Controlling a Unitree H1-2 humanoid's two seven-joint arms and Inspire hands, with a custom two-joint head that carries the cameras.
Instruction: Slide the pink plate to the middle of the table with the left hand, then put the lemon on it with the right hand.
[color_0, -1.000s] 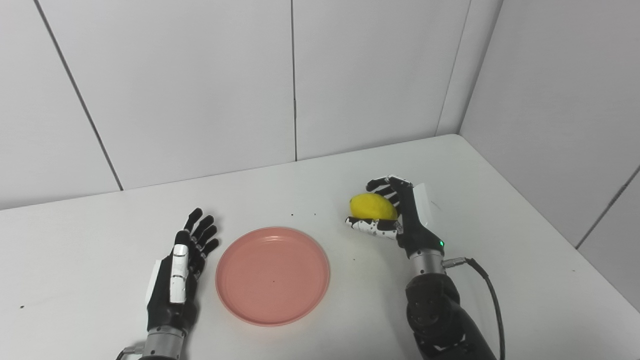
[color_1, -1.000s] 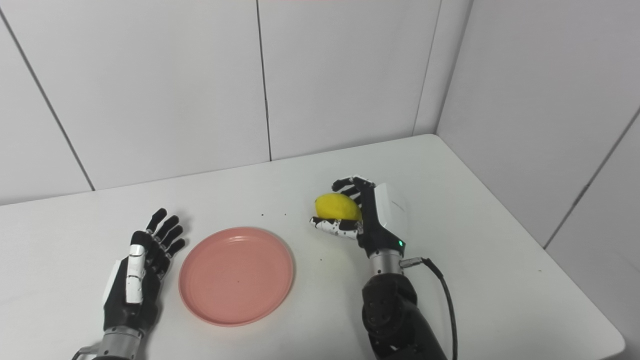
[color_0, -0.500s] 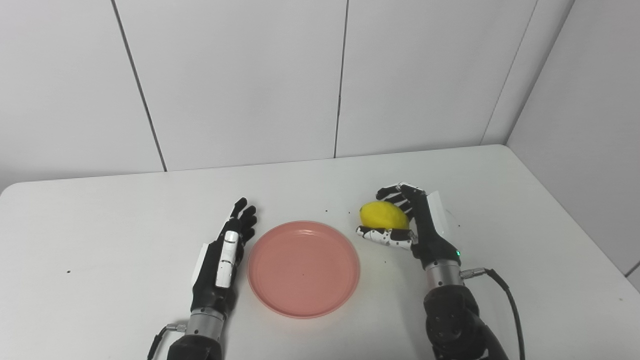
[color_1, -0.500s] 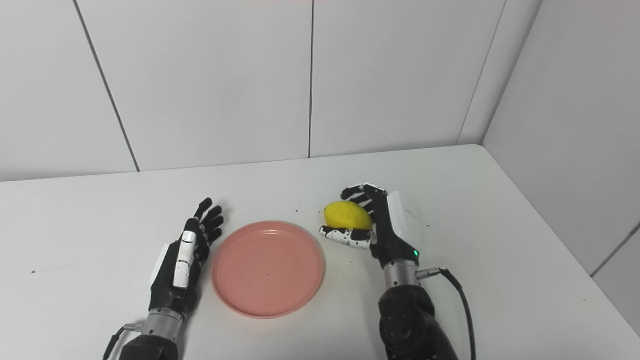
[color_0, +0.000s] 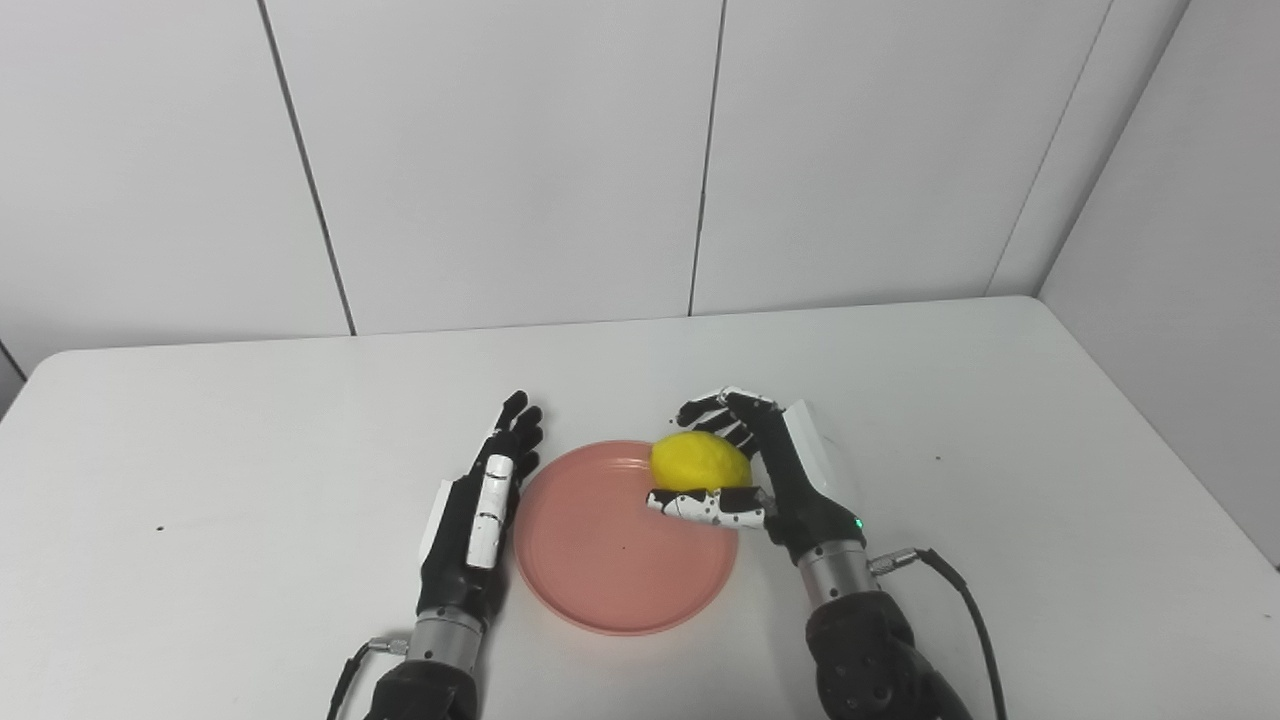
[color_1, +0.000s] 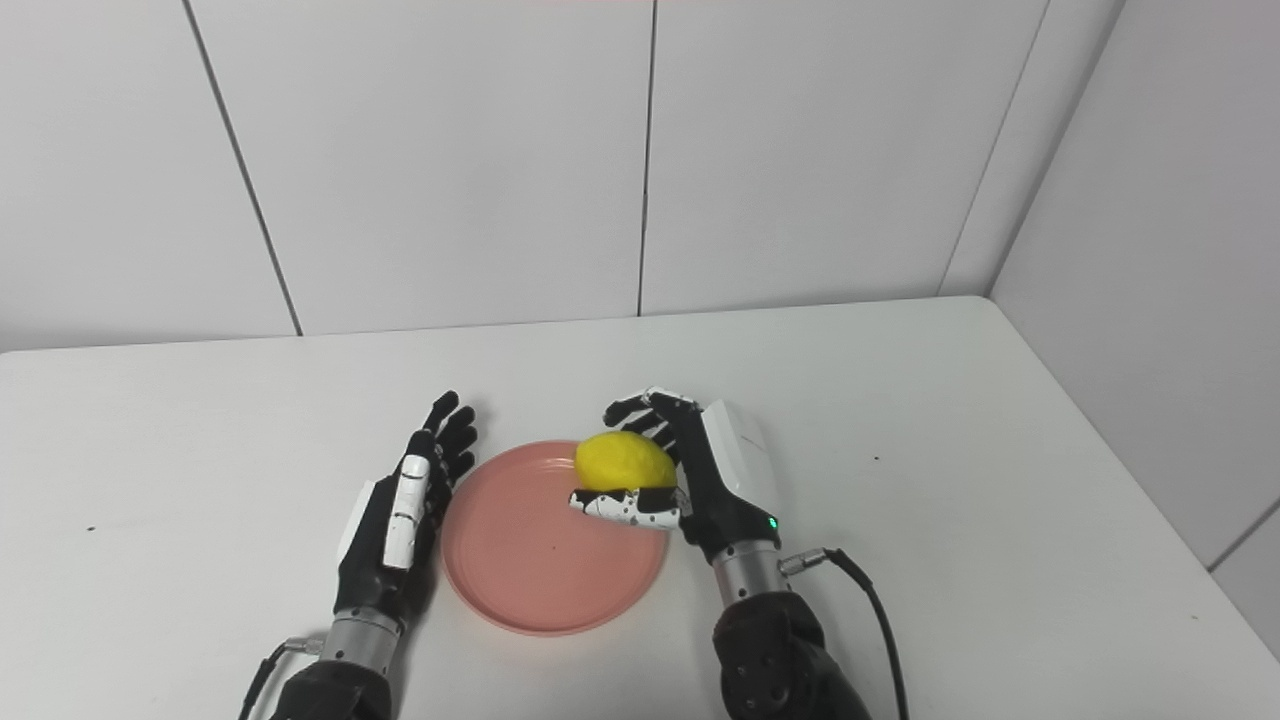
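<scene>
- your pink plate sits flat near the middle of the table, so the sliding step looks done to me.
- your left hand lies just beside the plate's left rim, fingers straight and close together, holding nothing; whether it touches the rim, i cannot tell.
- your right hand is curled around the lemon, thumb under it and fingers over the far side.
- the lemon hangs over the plate's right rear part; whether it is already touching the plate is unclear from either view.
- what is left, as i judge it: bring the lemon a bit more toward the plate's centre, set it down, spread the fingers and pull the hand clear.
</scene>
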